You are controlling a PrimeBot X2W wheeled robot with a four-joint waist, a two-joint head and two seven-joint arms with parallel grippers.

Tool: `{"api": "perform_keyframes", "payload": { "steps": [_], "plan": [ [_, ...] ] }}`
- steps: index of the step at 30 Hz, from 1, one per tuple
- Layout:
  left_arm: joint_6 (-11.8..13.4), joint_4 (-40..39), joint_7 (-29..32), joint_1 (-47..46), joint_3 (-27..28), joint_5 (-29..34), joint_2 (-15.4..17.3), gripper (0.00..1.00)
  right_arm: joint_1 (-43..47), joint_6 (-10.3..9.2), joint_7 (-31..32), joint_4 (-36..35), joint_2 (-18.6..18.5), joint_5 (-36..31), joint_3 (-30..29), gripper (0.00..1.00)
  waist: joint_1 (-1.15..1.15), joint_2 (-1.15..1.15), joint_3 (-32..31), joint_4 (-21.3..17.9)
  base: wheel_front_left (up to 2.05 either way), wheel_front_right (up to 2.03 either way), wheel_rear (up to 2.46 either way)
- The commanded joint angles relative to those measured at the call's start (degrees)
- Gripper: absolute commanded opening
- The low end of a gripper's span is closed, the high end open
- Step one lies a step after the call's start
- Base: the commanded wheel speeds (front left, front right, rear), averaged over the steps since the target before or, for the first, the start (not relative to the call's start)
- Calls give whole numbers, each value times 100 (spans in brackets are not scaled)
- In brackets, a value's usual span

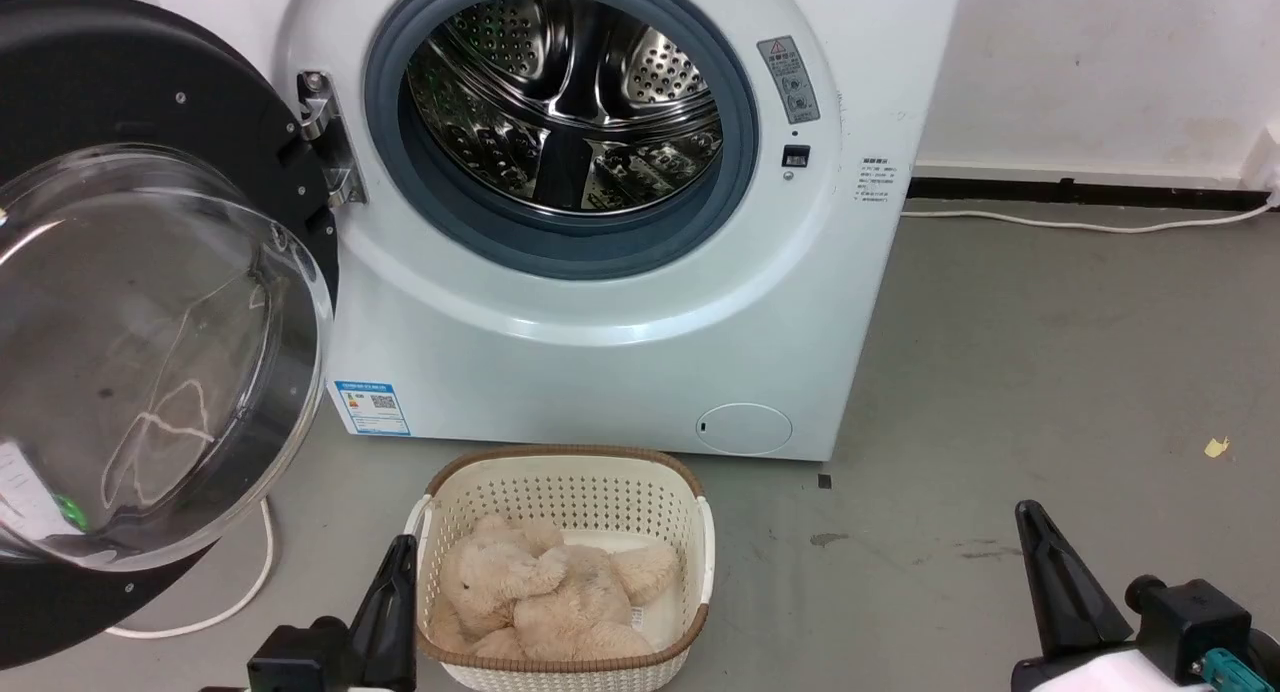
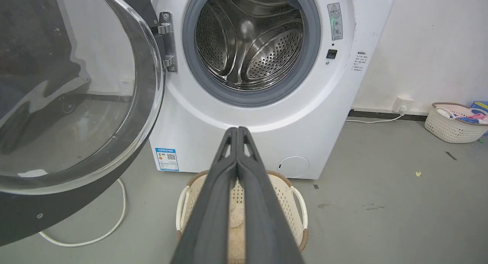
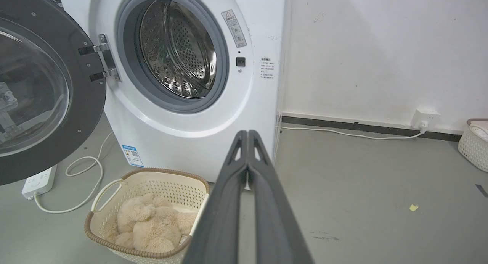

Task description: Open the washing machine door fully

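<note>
The door (image 1: 150, 352) stands wide open, ahead of the left gripper (image 1: 400, 564) and off to its left, well above its tips and apart from them. It hangs on a metal hinge (image 1: 325, 137) at the machine's (image 1: 600, 372) front, leaving the drum (image 1: 570, 102) bare straight ahead of the fingers. From here it looks a stiff, fairly heavy thing: a hard black ring around a bulging glass bowl (image 1: 120, 272). I'd judge it swings as one piece about the hinge and won't flex. The glass is glossy and probably slippery, so it's a poor place to press. The black rim on the side farthest from the hinge seems the best hold, giving the most leverage for the least push. Whether the door has any swing left, I can't tell. The left gripper sits low, its fingers pressed together on nothing, pointing up toward the machine, with a basket (image 1: 690, 532) just to its right and a plush toy (image 1: 540, 592) in it. The right gripper (image 1: 1040, 557) is low too, well off to the right of the basket over the floor, its fingers likewise closed and empty.
</note>
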Motion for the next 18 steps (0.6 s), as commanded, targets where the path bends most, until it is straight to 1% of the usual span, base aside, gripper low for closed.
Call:
{"api": "perform_keyframes", "payload": {
  "steps": [1,18],
  "plan": [
    [-27,3,27,-103,44,73,-44,0,-102,-2,36,-8,1,-46,15,0,0,0,4,-1,0,0,0],
    [-129,13,216,-221,221,327,-165,0,-182,-2,193,-13,2,-127,54,0,0,0,49,-13,0,0,0]
  ]
}}
